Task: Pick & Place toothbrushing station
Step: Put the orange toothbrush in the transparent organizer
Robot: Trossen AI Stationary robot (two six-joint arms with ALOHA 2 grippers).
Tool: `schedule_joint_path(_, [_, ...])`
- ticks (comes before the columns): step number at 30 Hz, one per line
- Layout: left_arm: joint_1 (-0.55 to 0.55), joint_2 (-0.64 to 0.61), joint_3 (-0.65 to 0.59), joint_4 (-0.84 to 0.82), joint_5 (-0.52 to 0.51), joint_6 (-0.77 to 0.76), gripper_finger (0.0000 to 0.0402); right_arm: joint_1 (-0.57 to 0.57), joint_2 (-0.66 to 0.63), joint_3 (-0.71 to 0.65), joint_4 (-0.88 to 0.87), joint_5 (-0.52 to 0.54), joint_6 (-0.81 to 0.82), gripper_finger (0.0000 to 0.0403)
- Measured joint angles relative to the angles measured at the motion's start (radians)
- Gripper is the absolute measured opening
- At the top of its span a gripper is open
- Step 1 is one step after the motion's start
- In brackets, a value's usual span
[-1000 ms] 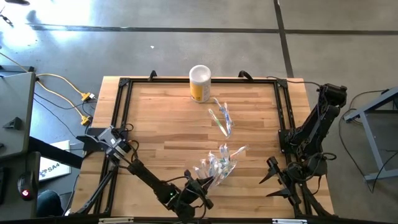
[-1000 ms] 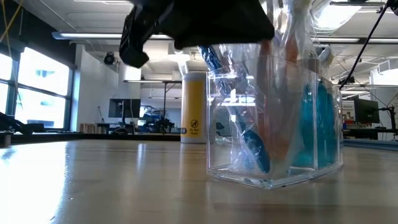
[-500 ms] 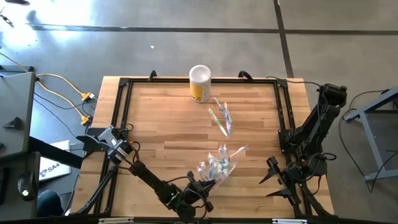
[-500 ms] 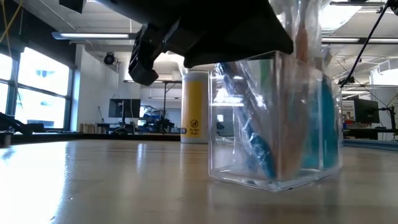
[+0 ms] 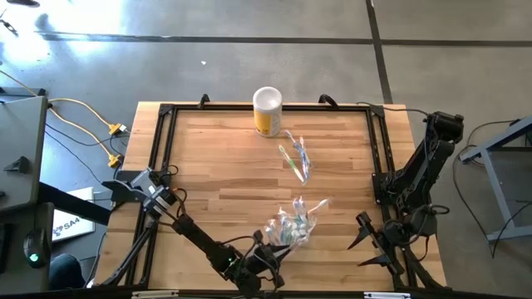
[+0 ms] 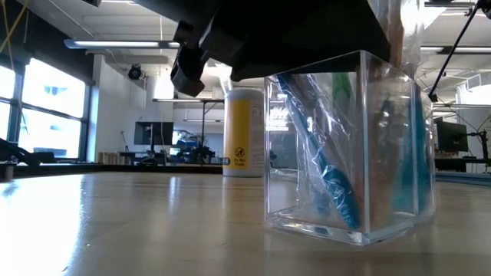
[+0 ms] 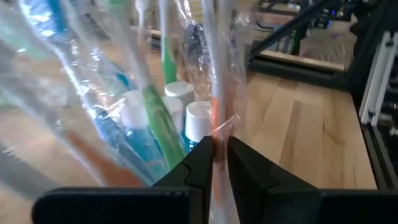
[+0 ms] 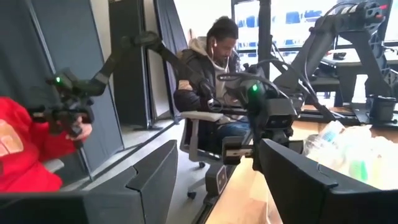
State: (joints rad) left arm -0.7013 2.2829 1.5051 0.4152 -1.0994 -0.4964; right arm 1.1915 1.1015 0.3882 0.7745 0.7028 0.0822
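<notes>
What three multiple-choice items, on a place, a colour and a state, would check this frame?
1. Where does the yellow canister stand on the table?
A. far edge, near the middle
B. near right corner
C. inside the clear box

2. What colour are the toothpaste tube caps?
A. red
B. white
C. black

3. How is the left gripper engaged?
A. wide open over bare wood
B. holding the canister
C. fingers pinching the clear plastic bag

Key: 1 A, the high view shows it at the far rail. 2 B, the left wrist view shows white caps. 3 C, film sits between the nearly closed fingers.
</notes>
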Motion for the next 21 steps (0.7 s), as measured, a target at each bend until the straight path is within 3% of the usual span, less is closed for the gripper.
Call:
schedule_joint_path(10, [-0.007, -0.014, 0.048, -0.002, 0.016, 0.169, 0.0051, 0.0, 0.0, 0.0, -0.033, 0.004, 0.0, 0.022])
schedule_joint_path(21, [-0.006, -0.015, 0.054, -0.056, -0.038, 0.106, 0.0051, 0.0, 0.0, 0.0, -0.069, 0.003, 0.052, 0.022])
